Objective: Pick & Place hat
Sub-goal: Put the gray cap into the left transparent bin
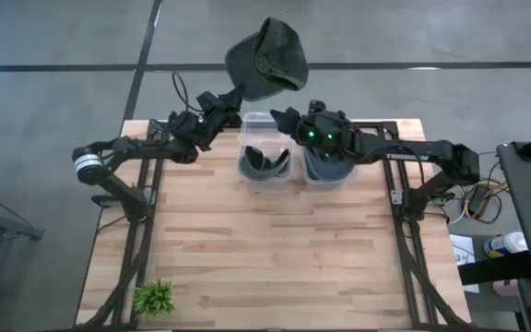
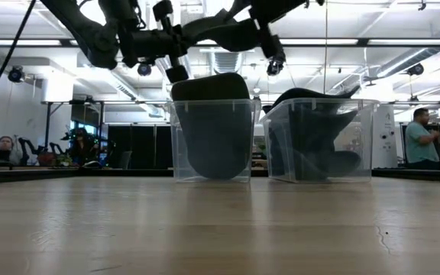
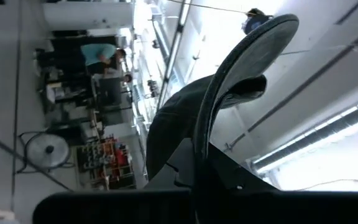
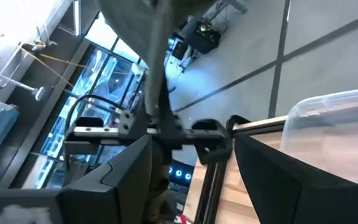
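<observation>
High view: my left claw (image 1: 231, 101) is clamped on the dark hat (image 1: 267, 59), raised beyond the counter (image 1: 275, 249) edge; my right claw (image 1: 289, 118) stands wide, empty, over two clear bins (image 1: 267, 161). Low view: both bins hold dark hats. Left wrist view: hat brim (image 3: 241, 81) pinched. No legible writing anywhere.

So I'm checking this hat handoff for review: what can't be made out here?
- Left pincer tips: hidden by the hat it is shut on, in the high view.
- Right pincer: wrist view shows open fingers; contact with the hat unclear.
- Right bin contents: a dark hat, partly hidden in the high view.
</observation>
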You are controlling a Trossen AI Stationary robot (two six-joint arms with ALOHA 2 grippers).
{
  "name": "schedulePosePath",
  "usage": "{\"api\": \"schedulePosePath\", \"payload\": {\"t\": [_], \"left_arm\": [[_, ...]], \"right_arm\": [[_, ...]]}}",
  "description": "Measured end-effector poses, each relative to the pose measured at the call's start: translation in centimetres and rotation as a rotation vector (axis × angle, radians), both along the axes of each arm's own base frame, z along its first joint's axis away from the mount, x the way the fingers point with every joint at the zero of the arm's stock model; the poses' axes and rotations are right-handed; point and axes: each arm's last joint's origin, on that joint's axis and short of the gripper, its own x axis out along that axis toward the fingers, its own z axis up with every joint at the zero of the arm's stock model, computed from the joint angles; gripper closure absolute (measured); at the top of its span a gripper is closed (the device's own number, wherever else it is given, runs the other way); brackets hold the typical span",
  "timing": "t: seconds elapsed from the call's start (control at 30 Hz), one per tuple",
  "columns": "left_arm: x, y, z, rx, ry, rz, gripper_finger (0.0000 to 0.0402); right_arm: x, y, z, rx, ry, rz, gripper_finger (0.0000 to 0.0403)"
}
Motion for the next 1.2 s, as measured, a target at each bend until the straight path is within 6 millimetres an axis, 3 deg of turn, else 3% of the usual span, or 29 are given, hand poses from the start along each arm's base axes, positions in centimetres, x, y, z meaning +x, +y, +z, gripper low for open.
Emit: {"api": "schedulePosePath", "payload": {"t": [0.27,0.7,0.83,1.07,1.2], "left_arm": [[0.0,0.0,-1.0,-0.045,0.017,-0.017,0.0392],[0.8,0.3,-2.4,-0.094,0.029,-0.103,0.0392],[0.8,0.3,-2.5,-0.086,0.040,-0.114,0.0392],[0.7,0.2,-2.4,0.033,0.137,-0.136,0.0392],[0.7,0.1,-2.4,0.048,0.141,-0.166,0.0392]], "right_arm": [[1.1,-3.0,-0.4,0.046,-0.007,-0.008,0.0179],[4.3,-6.0,0.0,0.039,-0.017,0.032,0.0188],[4.5,-6.7,-0.4,0.061,-0.012,0.061,0.0233],[3.9,-7.5,-0.7,0.087,0.029,0.057,0.0374],[3.4,-7.7,-0.3,0.105,0.036,0.075,0.0382]]}}
